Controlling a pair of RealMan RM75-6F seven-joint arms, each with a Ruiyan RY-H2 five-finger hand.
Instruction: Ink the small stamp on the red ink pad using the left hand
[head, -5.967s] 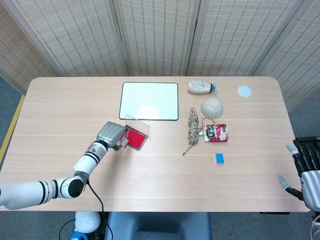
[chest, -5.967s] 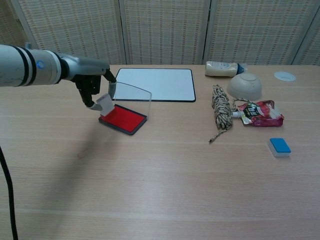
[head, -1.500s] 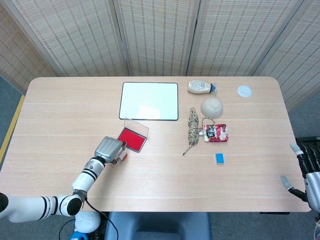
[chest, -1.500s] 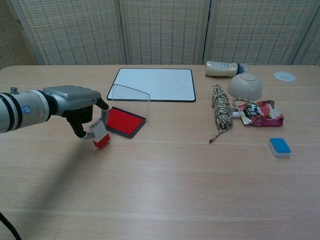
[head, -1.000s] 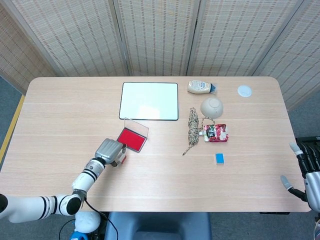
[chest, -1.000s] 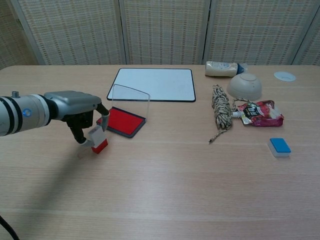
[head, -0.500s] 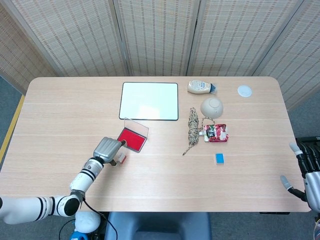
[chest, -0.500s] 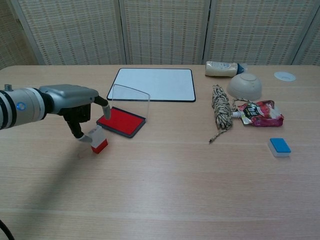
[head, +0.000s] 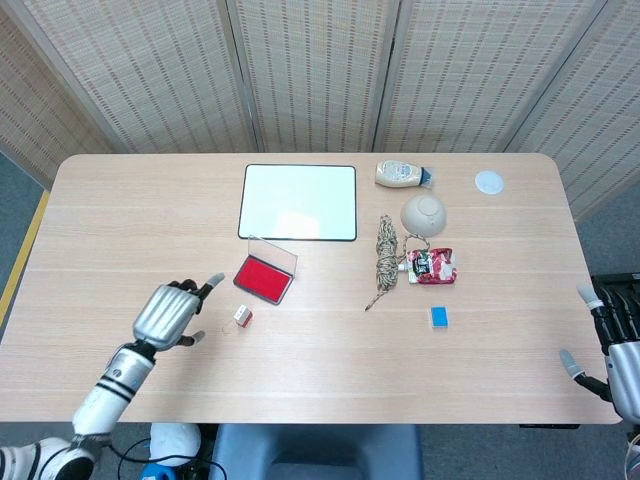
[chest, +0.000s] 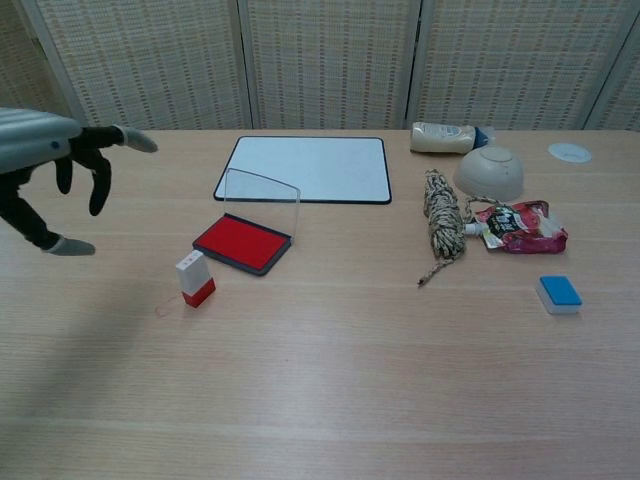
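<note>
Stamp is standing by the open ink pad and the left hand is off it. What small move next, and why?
Probably withdraw the left robot hand to rest: it is open and clear of the small stamp, which stands upright beside the red ink pad with a red base, so inking looks finished.

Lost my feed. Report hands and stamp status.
Left hand open, clear of stamp. Right hand open at table edge. Small white red-based stamp upright on table beside open red ink pad. Nothing obstructing.

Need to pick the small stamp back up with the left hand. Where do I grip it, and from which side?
Pinch the white upper body of the small stamp, keeping off its red base. It stands upright, so come down from above and from the left hand's side; the red ink pad with its raised clear lid crowds the right.
</note>
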